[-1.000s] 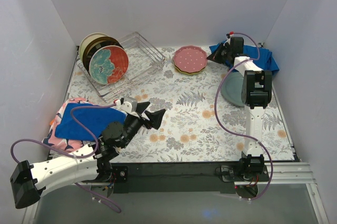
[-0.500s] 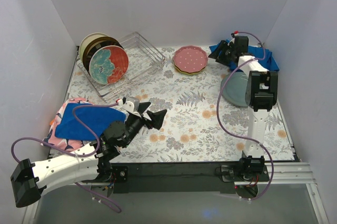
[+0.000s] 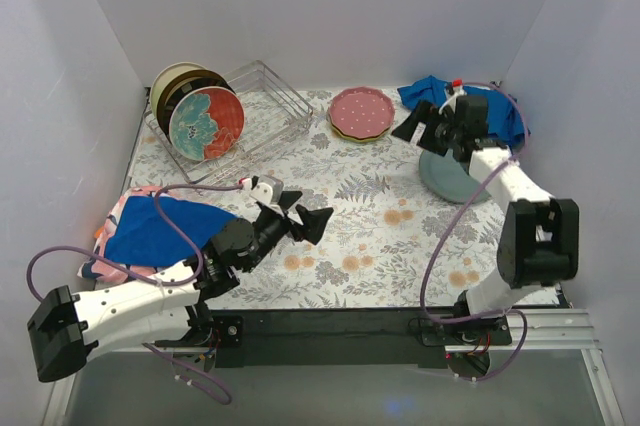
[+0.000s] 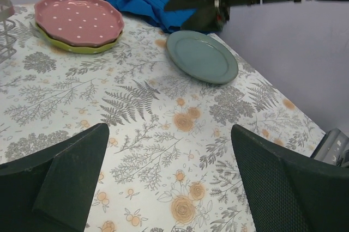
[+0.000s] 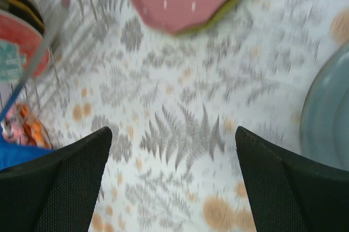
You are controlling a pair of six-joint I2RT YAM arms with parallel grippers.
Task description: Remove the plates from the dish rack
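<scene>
Top external: plates (image 3: 205, 118), on edge in dish rack (image 3: 275, 104), lie ahead-left of left gripper (image 3: 303, 216), nearer than right gripper (image 3: 420, 130); both spread, empty.

Upright plates (image 3: 205, 123) in dish rack (image 3: 272, 109), back left — stacked plates (image 3: 361, 113) centre, lone plate (image 3: 446, 179) right.

The top view looks down from high above the near edge, taking in the whole desk (image 3: 360, 246). The left wrist view sits low and faces across toward the far right corner. The right wrist view, blurred, looks steeply down from closer in. All three share the pink scalloped plate (image 4: 78, 18) and the grey-teal plate (image 4: 202, 56)
</scene>
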